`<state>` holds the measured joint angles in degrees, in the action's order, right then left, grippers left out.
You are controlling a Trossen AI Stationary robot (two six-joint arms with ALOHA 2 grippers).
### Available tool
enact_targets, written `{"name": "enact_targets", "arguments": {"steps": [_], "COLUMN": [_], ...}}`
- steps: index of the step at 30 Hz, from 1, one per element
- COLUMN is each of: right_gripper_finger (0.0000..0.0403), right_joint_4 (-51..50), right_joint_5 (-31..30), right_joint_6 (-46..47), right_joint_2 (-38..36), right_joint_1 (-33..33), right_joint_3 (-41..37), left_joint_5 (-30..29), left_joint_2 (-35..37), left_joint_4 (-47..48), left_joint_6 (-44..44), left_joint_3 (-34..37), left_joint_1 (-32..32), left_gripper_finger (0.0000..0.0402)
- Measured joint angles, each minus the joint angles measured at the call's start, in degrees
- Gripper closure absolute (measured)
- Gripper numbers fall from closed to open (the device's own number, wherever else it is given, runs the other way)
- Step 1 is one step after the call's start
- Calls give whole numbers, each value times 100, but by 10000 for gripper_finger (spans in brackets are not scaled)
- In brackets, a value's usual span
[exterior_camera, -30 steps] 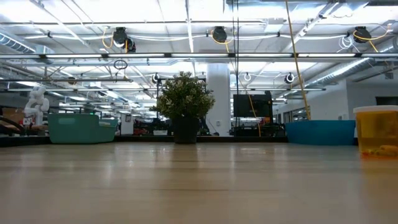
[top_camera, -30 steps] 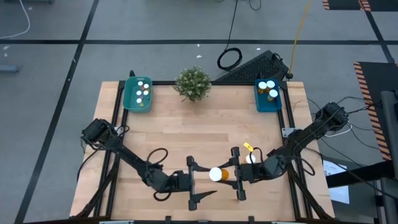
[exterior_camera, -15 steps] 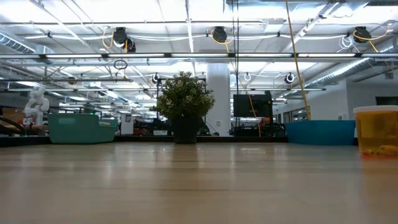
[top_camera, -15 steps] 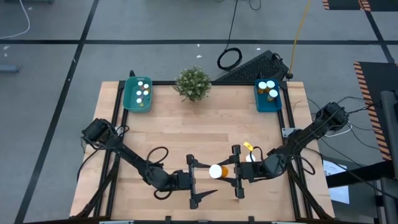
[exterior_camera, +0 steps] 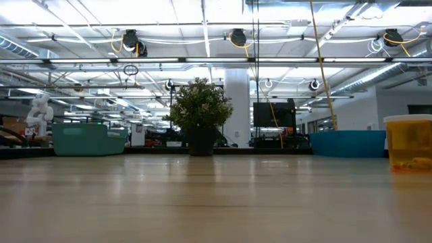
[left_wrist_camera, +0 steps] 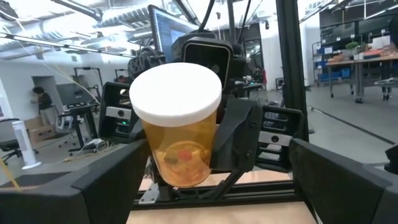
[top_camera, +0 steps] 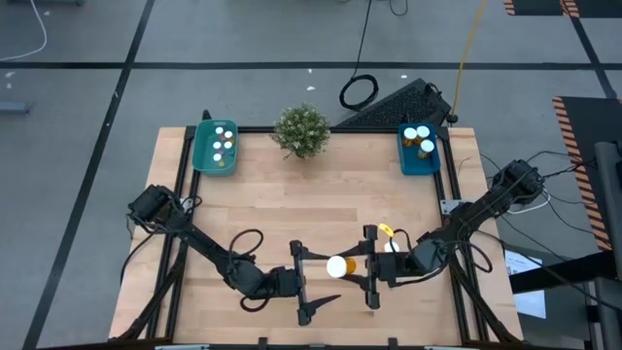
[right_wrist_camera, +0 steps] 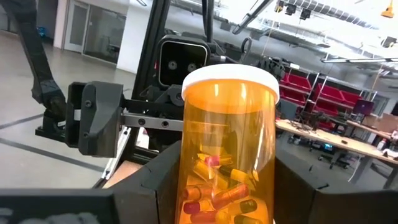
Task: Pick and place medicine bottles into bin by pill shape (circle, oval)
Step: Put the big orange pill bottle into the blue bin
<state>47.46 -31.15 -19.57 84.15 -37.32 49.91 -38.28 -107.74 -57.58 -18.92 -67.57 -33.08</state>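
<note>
Right gripper [top_camera: 370,271] clamps an orange bottle [top_camera: 340,266]; left gripper [top_camera: 300,283] gapes opposite. Plant [top_camera: 302,129] stands between distant bins; their bottles' pills are unreadable.

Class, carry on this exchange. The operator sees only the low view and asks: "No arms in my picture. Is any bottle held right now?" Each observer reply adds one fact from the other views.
Observer: Yes. In the high view the right tool is shut on an orange bottle, near the front edge of the table.
Operator: Which pill shape is inside?
Observer: The right wrist view shows oblong capsules, so oval.
Operator: And the other arm?
Observer: The left tool is open and faces the bottle from the other side.
</note>
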Motion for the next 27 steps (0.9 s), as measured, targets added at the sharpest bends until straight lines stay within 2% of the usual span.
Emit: {"name": "enact_targets", "arguments": {"steps": [5,7,11,14,19,27], "right_gripper_finger": [225,225,225,225,225,225], "right_joint_4": [43,71,219,489,853,864], "right_joint_5": [51,51,424,231,237,140], "right_joint_6": [27,92,266,431,747,1567], "right_joint_2": [-4,-6,-4,-10,-10,-10], "right_joint_1": [-2,-4,-74,-65,-93,15], "right_joint_3": [0,0,4,5,7,5], "left_joint_5": [-159,-350,-897,-1023,-413,559], "left_joint_2": [9,12,22,22,24,24], "left_joint_4": [49,170,339,375,352,390], "left_joint_6": [-205,-336,-436,-656,-151,1146], "left_joint_3": [0,-2,0,0,-14,-149], "left_joint_1": [0,0,61,-5,57,299], "left_gripper_finger": [5,5,5,5,5,5]}}
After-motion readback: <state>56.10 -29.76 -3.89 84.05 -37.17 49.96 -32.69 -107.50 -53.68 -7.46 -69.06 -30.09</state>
